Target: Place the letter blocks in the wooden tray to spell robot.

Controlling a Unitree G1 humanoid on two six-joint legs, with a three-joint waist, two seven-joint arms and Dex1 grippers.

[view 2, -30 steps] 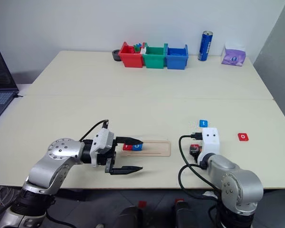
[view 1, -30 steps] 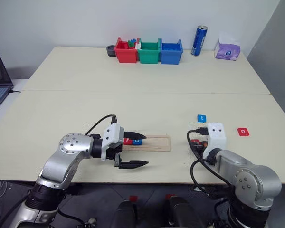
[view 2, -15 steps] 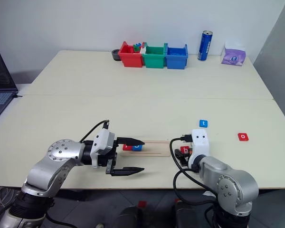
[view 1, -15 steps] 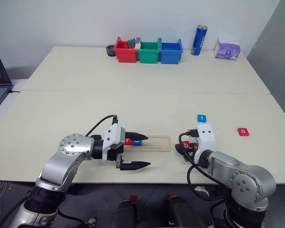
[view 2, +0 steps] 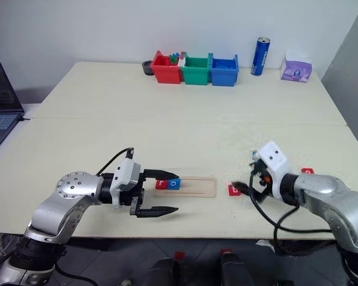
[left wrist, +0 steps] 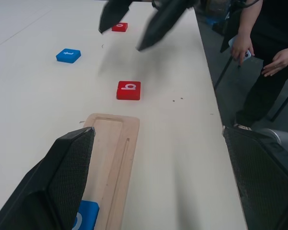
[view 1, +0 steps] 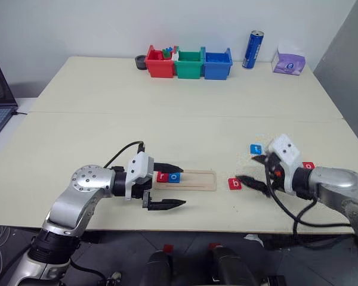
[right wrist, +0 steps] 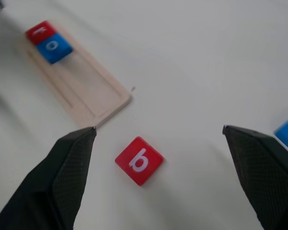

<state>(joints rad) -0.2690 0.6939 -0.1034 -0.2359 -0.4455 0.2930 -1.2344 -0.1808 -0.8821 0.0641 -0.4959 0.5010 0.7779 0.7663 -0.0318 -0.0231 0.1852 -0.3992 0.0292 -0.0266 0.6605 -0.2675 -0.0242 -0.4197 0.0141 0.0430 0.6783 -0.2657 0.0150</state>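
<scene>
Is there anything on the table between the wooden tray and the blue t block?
Yes. A red square block with a white b lies on the table between the pale wooden tray and the blue square t block, seen in the left eye view.

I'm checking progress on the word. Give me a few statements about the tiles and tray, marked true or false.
1. The tray holds two tiles, r and o. True.
2. The b tile lies in the tray. False: it lies on the table just past the tray's end.
3. The right gripper is shut on the b tile. False: its fingers are open, the tile lies free.
4. The t tile is blue. True.
</scene>
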